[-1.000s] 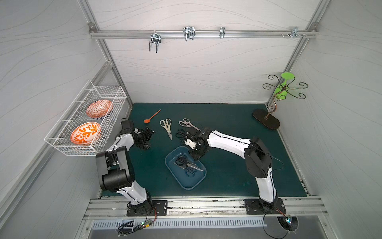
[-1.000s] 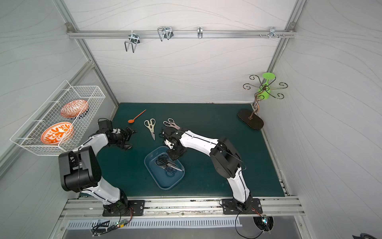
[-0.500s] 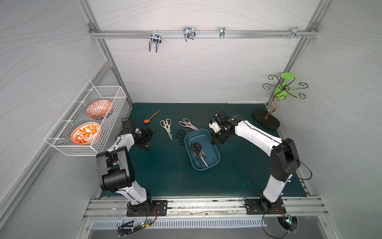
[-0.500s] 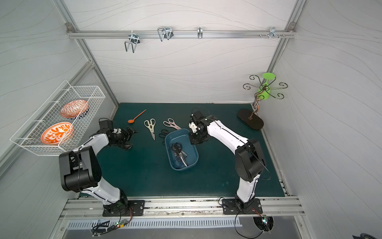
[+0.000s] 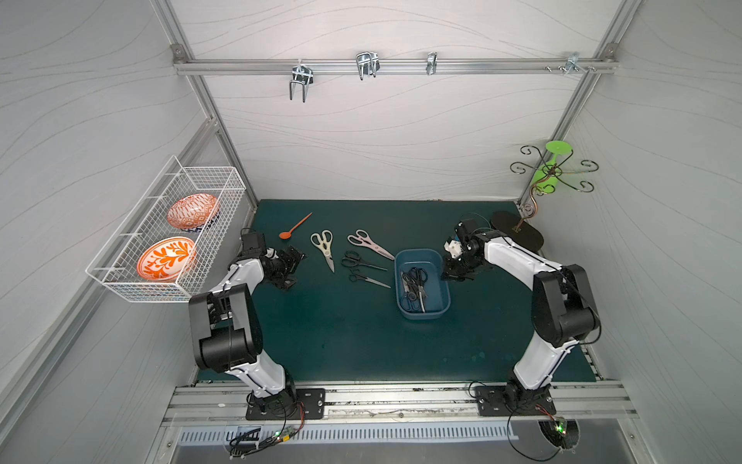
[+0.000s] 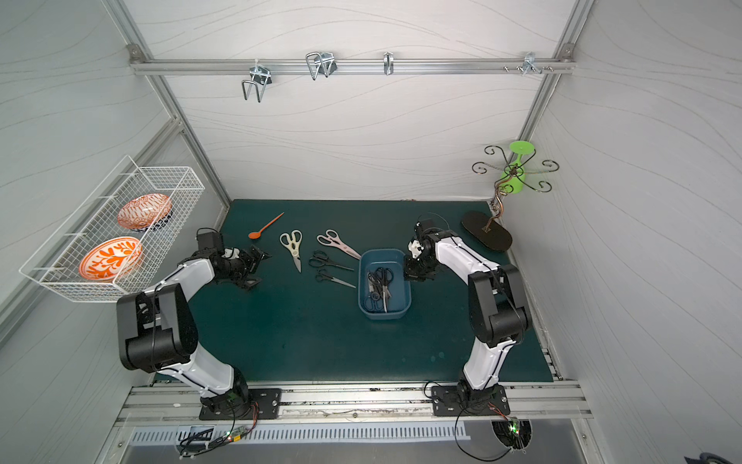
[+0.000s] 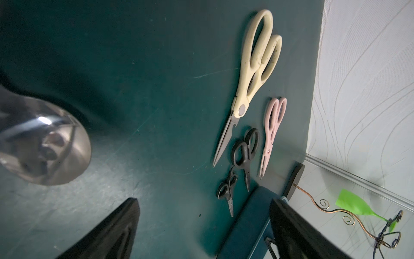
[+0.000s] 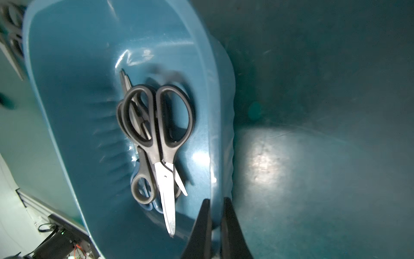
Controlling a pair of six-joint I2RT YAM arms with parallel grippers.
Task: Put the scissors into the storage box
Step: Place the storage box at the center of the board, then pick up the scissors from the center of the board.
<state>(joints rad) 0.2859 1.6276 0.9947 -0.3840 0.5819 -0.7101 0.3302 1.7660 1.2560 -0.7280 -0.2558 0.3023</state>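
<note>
The blue storage box [image 5: 416, 253] [image 6: 381, 252] stands right of centre on the green mat. Several black-handled scissors [image 5: 415, 285] [image 8: 156, 125] lie in it over a blue-handled pair [image 8: 147, 205]. My right gripper [image 5: 451, 275] [image 8: 216, 201] is shut on the box's right rim. Left of the box, cream shears [image 5: 323, 245] [image 7: 253, 67], pink shears [image 5: 367, 243] [image 7: 272, 125] and two black pairs [image 5: 357, 261] [image 5: 363, 279] lie on the mat. My left gripper [image 5: 295, 271] [image 7: 203, 201] hovers open and empty left of them.
An orange spoon [image 5: 295, 227] lies at the back left. A white wire basket [image 5: 225, 201] with two bowls hangs on the left wall. A hook stand's dark base [image 5: 518, 235] sits close behind the right arm, with a green glass [image 5: 550, 172] hanging above it.
My right gripper has dragged the storage box from the front middle to the right and turned it lengthwise. The scissors inside came along. The left arm stayed still.
</note>
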